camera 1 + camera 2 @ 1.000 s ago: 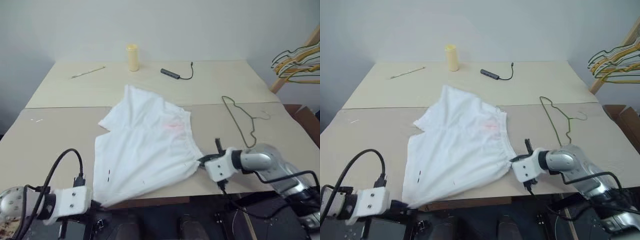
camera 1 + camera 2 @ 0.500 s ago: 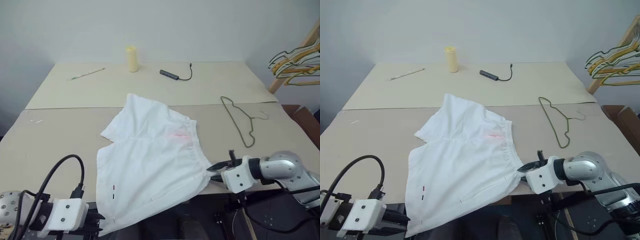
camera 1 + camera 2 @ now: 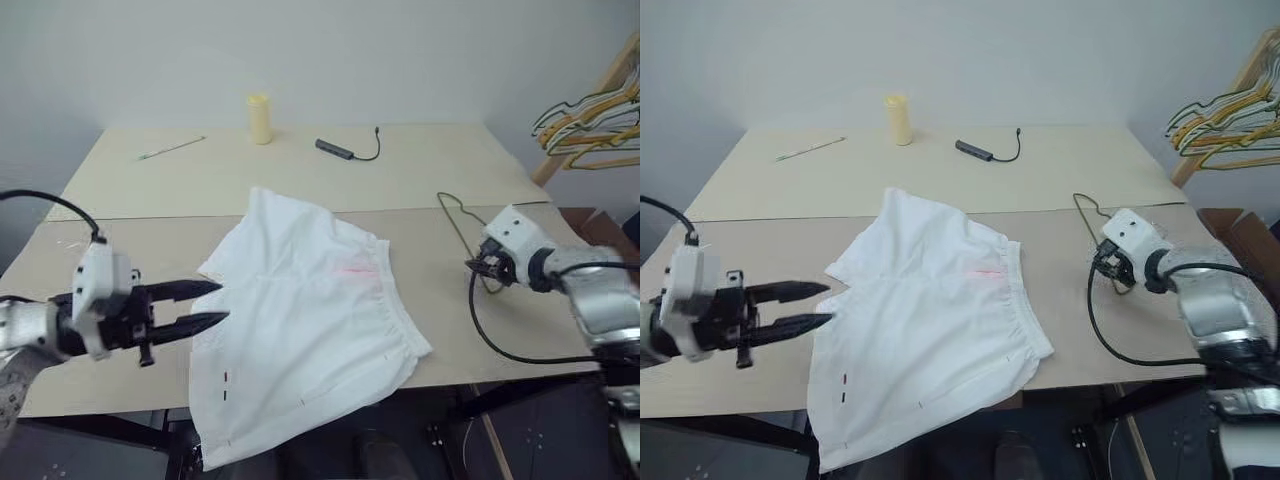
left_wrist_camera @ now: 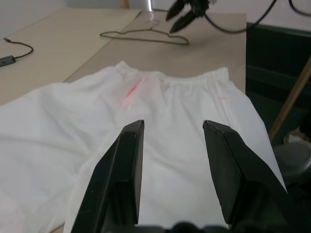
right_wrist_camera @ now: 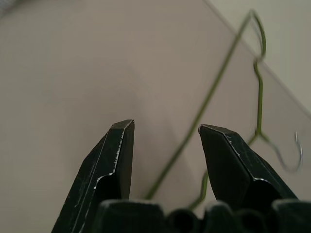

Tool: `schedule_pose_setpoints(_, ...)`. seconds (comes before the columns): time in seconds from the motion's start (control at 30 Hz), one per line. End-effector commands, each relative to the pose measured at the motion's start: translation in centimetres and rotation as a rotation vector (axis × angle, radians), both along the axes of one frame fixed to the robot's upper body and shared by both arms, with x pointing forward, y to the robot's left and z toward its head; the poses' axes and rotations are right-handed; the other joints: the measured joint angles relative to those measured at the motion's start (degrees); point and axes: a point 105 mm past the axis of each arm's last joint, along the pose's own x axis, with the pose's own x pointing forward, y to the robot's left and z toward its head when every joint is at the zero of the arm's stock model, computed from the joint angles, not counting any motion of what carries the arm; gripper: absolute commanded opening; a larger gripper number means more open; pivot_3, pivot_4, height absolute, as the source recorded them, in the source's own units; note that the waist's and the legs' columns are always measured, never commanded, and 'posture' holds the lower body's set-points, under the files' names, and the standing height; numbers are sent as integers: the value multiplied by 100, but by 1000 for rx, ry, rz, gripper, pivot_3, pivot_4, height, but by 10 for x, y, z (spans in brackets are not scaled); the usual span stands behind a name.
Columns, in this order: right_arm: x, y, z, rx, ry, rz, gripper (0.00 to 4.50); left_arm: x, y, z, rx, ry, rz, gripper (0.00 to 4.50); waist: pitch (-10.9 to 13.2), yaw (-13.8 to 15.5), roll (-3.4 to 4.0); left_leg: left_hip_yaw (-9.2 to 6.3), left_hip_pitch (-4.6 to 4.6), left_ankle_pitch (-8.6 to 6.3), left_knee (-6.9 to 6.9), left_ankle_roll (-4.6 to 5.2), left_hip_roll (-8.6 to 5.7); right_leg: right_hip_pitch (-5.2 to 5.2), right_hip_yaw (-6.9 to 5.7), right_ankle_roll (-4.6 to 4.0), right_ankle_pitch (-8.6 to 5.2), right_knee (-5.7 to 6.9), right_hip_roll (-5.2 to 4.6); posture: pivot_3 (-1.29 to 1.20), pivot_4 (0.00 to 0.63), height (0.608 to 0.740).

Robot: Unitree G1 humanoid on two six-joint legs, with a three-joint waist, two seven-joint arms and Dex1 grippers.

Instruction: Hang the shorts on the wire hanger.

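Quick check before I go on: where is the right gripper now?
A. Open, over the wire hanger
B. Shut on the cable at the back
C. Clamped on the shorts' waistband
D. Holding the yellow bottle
A: the right gripper stands open and empty, with the wire hanger lying on the table between its fingers.

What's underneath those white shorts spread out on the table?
The large white fabric shorts lie flat on the beige table, one lower corner hanging over its front edge. Whether anything sits beneath them can't be seen; the cloth covers it.

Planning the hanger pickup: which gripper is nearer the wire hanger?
Right. The right gripper hovers directly over the wire hanger; the left gripper is across the table by the shorts.
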Motion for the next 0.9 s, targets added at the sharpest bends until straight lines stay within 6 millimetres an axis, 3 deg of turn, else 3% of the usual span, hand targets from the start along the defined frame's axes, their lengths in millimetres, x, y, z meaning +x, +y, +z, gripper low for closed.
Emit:
schedule_pose_setpoints(0.03, 12, -30, 0, -45, -26, -222, 2548, -1, -9, 9, -36, 9, -1, 2094, -1, -32, 3, 1, -23, 0, 0, 0, -4, -29, 6, 2, 1, 10, -1, -48, 90, 740)
schedule_pose_setpoints(0.17, 19, -46, -13, 72, 3, -403, 2548, -4, -10, 10, -29, 22, -5, 2094, 0, -117, 4, 3, -39, 1, 0, 0, -7, -45, 11, 5, 3, 11, 2, -44, 92, 740)
schedule_pose_setpoints(0.5, 15, -42, -38, 359, 181, -514, 2548, -9, -12, 9, -19, 30, -15, 2094, 0, -181, 4, 1, -11, 5, 0, 0, -8, -19, 14, 9, 6, 14, 4, -37, 94, 740)
schedule_pose_setpoints(0.77, 12, -42, -45, 434, 261, -581, 26, -10, -12, 11, -10, 23, -18, 2119, -5, -188, -3, 2, -3, 5, 0, 0, -7, -11, 17, 8, 6, 13, 5, -35, 99, 740)
schedule_pose_setpoints(0.9, 11, -40, -44, 433, 268, -586, 26, -10, -13, 11, -9, 21, -23, 2119, -5, -187, -3, 1, -2, 5, 0, 0, -6, -12, 17, 8, 6, 15, 6, -38, 99, 740)
